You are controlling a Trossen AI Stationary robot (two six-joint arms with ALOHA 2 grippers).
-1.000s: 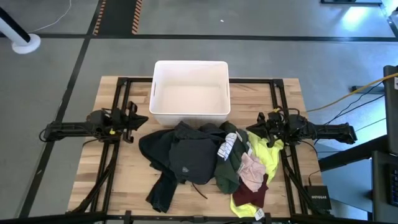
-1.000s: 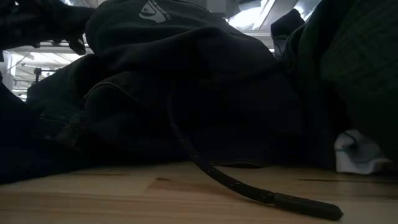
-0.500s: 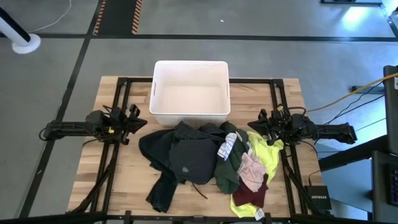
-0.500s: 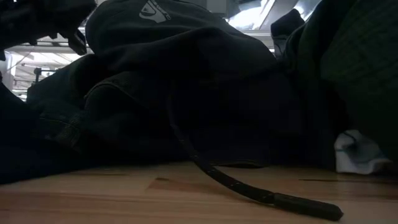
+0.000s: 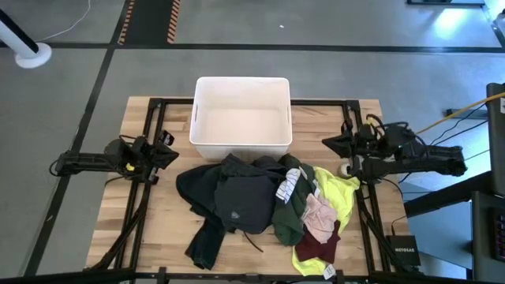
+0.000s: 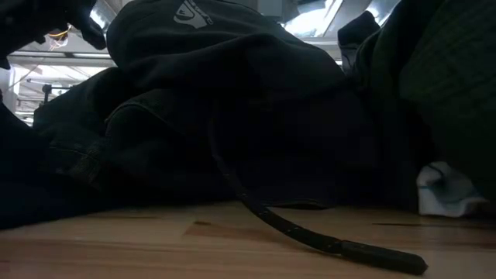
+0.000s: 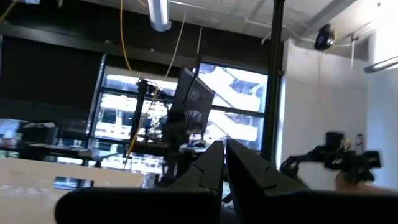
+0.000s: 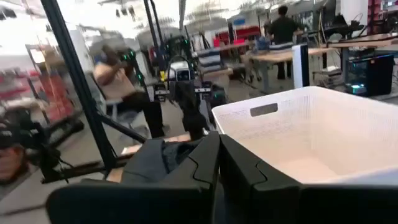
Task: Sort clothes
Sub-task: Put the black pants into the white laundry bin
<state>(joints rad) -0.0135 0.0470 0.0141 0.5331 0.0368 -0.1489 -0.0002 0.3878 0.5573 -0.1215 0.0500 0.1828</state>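
Note:
The clothes lie in a heap (image 5: pixel 264 207) on the wooden table, in front of the white bin (image 5: pixel 242 118). In the heap are black and dark grey garments (image 5: pixel 225 197), a dark green one (image 5: pixel 293 207), a neon yellow one (image 5: pixel 338 193), a pale pink one (image 5: pixel 319 217) and a maroon one (image 5: pixel 316 248). My left gripper (image 5: pixel 175 152) is shut and empty, left of the heap. My right gripper (image 5: pixel 325 143) is shut and empty, right of the bin's near corner and above the yellow garment's far edge. The low view shows the dark garment (image 6: pixel 232 101) close up, its cord (image 6: pixel 294 230) lying on the table.
The black metal frame rails (image 5: pixel 150 189) run along the table's left and right sides under both arms. People stand and sit in the room beyond the table (image 8: pixel 118 74). Bare wood (image 5: pixel 150 237) shows left of the heap and at the near left corner.
My left gripper has drawn back toward the table's left edge and risen; in the low view it has moved up. My right gripper has moved toward the far edge and a little right, off the yellow garment. The clothes have not moved.

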